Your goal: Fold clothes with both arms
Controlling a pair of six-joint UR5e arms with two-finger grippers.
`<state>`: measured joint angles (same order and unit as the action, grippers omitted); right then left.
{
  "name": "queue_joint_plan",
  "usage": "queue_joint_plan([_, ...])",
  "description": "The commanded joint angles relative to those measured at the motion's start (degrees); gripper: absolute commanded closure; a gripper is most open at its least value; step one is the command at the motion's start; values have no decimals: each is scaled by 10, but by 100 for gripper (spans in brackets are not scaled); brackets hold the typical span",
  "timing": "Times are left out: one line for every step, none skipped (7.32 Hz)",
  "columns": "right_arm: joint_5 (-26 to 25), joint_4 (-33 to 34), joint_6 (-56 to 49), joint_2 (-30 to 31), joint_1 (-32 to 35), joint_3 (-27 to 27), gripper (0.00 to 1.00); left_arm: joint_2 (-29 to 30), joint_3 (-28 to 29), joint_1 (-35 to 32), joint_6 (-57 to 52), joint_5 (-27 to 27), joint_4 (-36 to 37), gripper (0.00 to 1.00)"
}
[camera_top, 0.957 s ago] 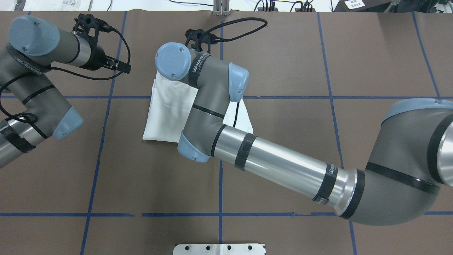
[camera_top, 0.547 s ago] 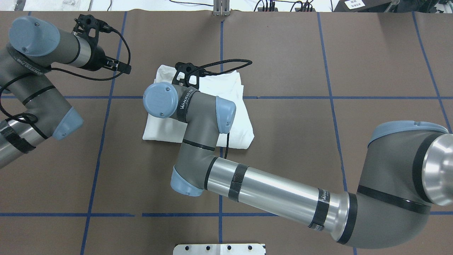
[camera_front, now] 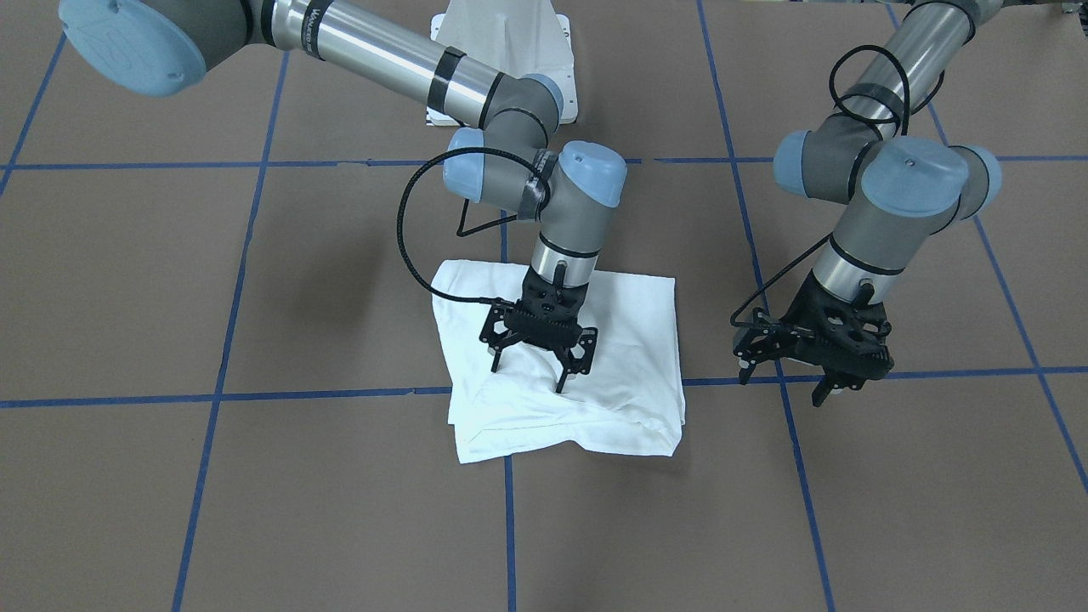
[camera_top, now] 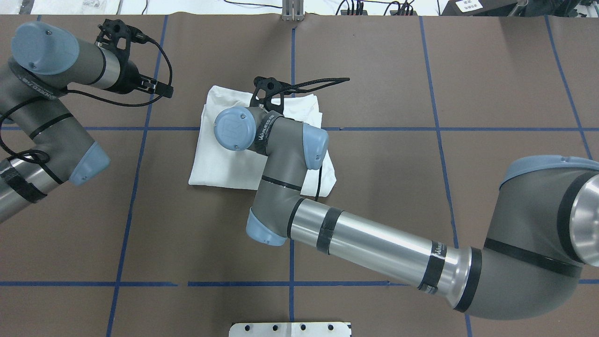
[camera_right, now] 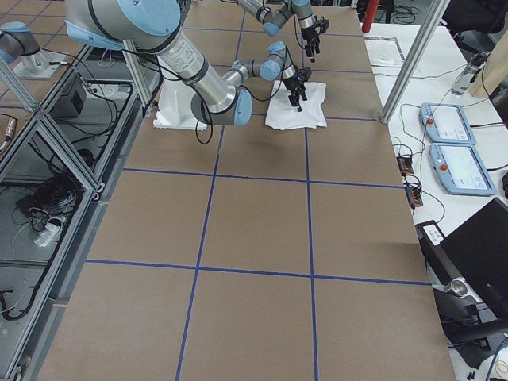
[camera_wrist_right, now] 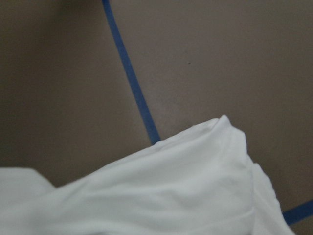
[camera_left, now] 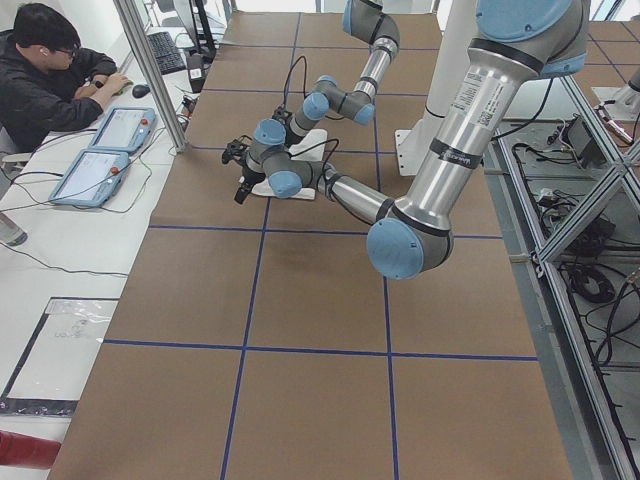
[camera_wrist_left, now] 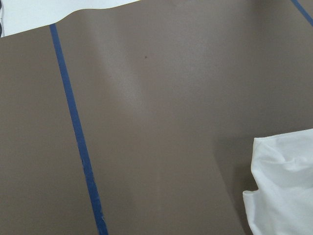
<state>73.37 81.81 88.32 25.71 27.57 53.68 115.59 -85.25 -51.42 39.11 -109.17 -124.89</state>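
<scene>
The clothes are one white shirt [camera_front: 629, 340], folded into a rough rectangle on the brown table [camera_top: 220, 159]. My right gripper [camera_front: 529, 378] points down over the shirt's far half, open, its fingertips [camera_front: 495, 365] just at the cloth with nothing between them. The right wrist view shows a rumpled shirt edge [camera_wrist_right: 171, 196] close below. My left gripper [camera_front: 782, 387] hangs open above bare table, apart from the shirt, on its left in the overhead view [camera_top: 161, 89]. A shirt corner [camera_wrist_left: 283, 186] shows at the lower right of the left wrist view.
Blue tape lines [camera_top: 292, 224] grid the table. The white pedestal base [camera_front: 501, 51] stands at the robot's side [camera_top: 290, 329]. A person [camera_left: 50, 70] sits at a side desk with two tablets [camera_left: 100, 150] beyond the table's far edge.
My right wrist drew back from the shirt's far edge towards the robot, then shifted a little right and away. The shirt's far part now shows. The left arm has not moved.
</scene>
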Motion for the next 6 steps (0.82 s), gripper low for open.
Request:
queue_joint_plan([-3,-36,-33,30,45,-15,0,0,0,0,1,0,0,0])
queue_joint_plan([-2,-38,-54,39,64,-15,0,0,0,0,1,0,0,0])
queue_joint_plan([-1,-38,-67,47,74,-15,0,0,0,0,1,0,0,0])
queue_joint_plan([4,-38,-76,47,77,-10,0,0,0,0,1,0,0,0])
queue_joint_plan([29,-38,-96,46,82,8,0,-1,-3,0,1,0,0,0])
queue_joint_plan([96,-37,-124,45,100,39,0,-1,-4,0,1,-1,0,0])
